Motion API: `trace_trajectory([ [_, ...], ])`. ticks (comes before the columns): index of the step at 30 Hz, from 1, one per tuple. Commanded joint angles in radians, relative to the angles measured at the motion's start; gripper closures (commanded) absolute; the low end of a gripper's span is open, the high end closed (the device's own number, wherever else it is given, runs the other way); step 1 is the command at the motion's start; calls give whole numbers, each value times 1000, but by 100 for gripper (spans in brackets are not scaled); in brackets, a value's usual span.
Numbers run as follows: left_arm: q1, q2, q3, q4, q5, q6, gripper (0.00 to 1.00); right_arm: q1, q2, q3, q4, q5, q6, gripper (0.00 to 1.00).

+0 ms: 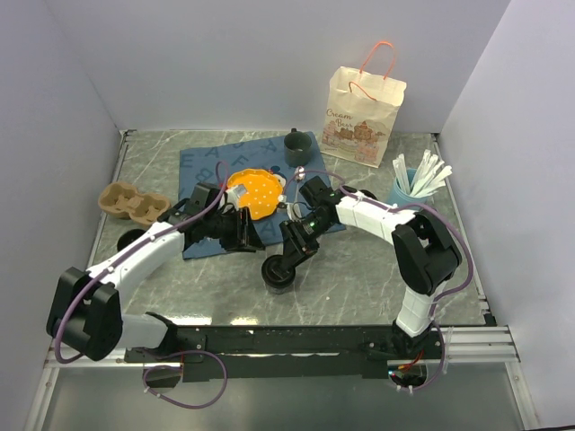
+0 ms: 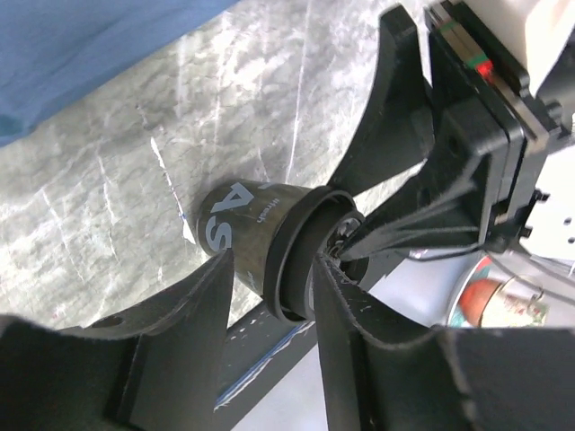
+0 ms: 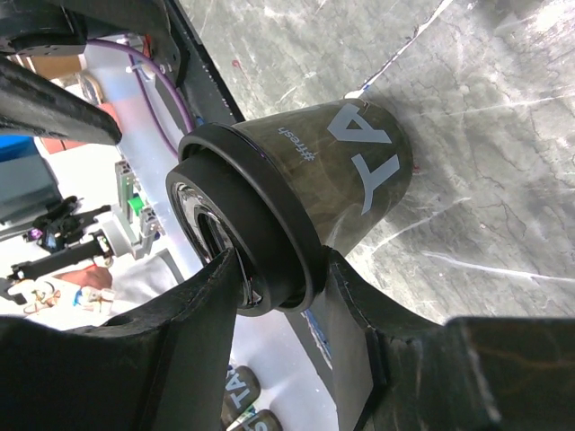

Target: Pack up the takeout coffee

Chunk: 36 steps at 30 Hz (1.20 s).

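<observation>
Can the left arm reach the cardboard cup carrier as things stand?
Probably yes: the cup carrier lies uncovered on that arm's own side, and the left gripper looks open and empty.

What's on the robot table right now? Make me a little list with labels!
coffee cup: dark, standing upright
lid: black, on the cup
right pincer: pinching the lid from above
left pincer: fingers either side of the cup, grip unclear
paper bag: upright at the back
cardboard carrier: at the left, no cup in it
</observation>
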Motion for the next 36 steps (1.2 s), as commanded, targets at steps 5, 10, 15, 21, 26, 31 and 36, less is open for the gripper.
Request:
trace_trajectory([
  [5, 1, 12, -35, 62, 82, 105, 55, 14, 35, 28, -25, 79, -30, 55],
  [10, 1, 25, -71, 89, 89, 97, 55, 17, 30, 29, -22, 82, -26, 55],
  [15, 1, 31, -90, 129, 100, 90, 55, 19, 29, 22, -19, 85, -23, 56],
  [21, 1, 40, -134, 189, 134, 65, 55, 22, 24, 17, -13, 88, -17, 55],
  [26, 1, 48, -157, 215, 143, 64, 56, 23, 23, 11, -5, 93, -10, 56],
  [31, 1, 37, -162, 226, 151, 62, 56, 26, 24, 9, 0, 96, -3, 56],
  [36, 1, 23, -150, 212, 135, 67, 56, 26, 26, 11, -5, 102, -3, 56],
])
